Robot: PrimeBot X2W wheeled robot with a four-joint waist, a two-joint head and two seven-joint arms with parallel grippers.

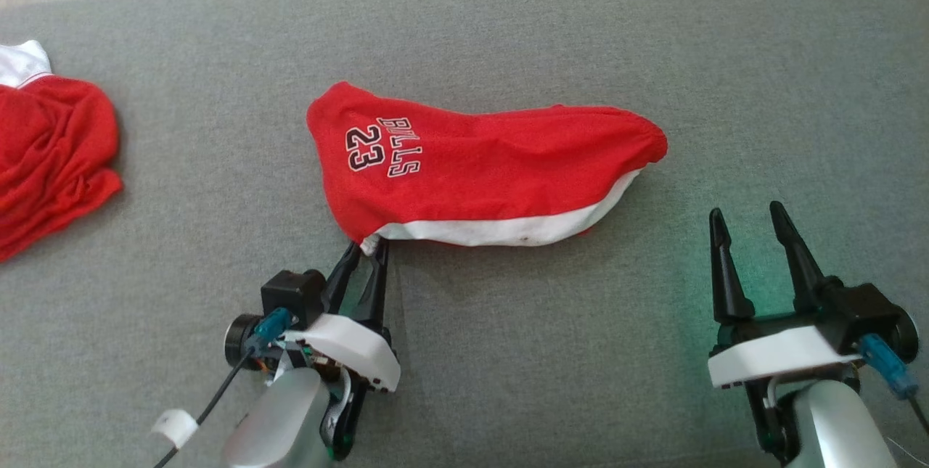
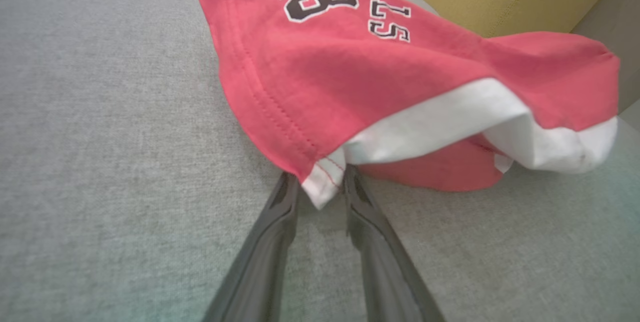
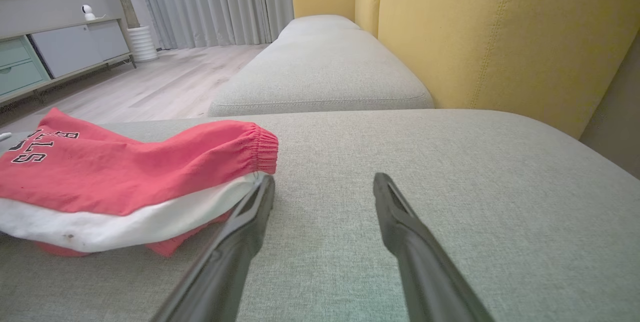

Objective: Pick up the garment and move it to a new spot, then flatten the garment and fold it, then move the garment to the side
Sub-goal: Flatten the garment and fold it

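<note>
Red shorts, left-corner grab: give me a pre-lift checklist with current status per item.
1. Cloth between the fingers of the left gripper: ok, the white hem corner sits between the two tips.
2. Grip clamped firmly on that corner: cannot tell.
3. Open, empty right gripper: ok, its fingers are spread over the grey cushion.
4. Second hold at the elastic waistband: not ok, the right gripper sits apart from the red shorts.
5. Path clear of the second red garment: ok, it lies apart at the cushion's left edge.
6. Shorts lying flat: not ok, they are bunched and doubled over.
</note>
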